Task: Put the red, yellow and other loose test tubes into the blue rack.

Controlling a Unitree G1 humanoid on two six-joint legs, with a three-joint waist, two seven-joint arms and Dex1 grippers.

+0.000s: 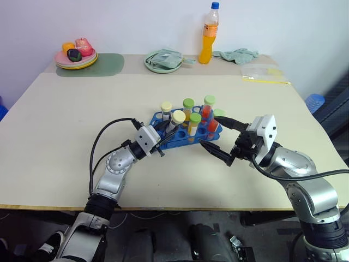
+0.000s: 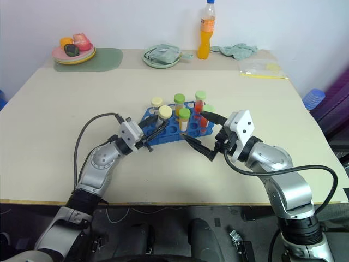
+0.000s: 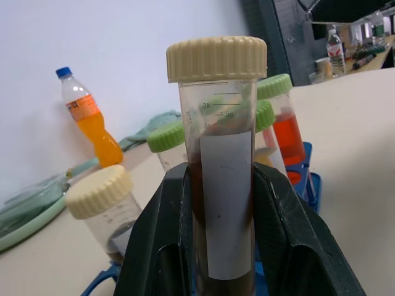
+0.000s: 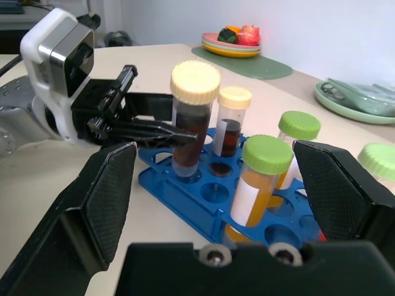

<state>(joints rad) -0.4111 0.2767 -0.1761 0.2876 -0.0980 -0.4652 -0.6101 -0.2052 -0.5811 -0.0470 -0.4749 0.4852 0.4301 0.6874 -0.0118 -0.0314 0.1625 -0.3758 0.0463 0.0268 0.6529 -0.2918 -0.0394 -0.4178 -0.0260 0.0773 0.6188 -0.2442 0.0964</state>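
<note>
The right wrist view gives the best angle: the left gripper (image 4: 165, 126) is clamped on the cream-capped tube (image 4: 192, 117) with dark contents, and the tube's bottom sits in a hole at the blue rack (image 4: 203, 203)'s near-left corner. From the head camera you see the cap and some of the tube's body over that corner. The left arm comes in low from the rack's left, gripper tipped slightly upward. The right gripper (image 1: 218, 139) hangs just right of the rack, fingers spread wide, holding nothing, pointing level at it. Green-capped tubes (image 4: 259, 179) and another cream-capped one (image 4: 231, 120) stand upright in the rack.
</note>
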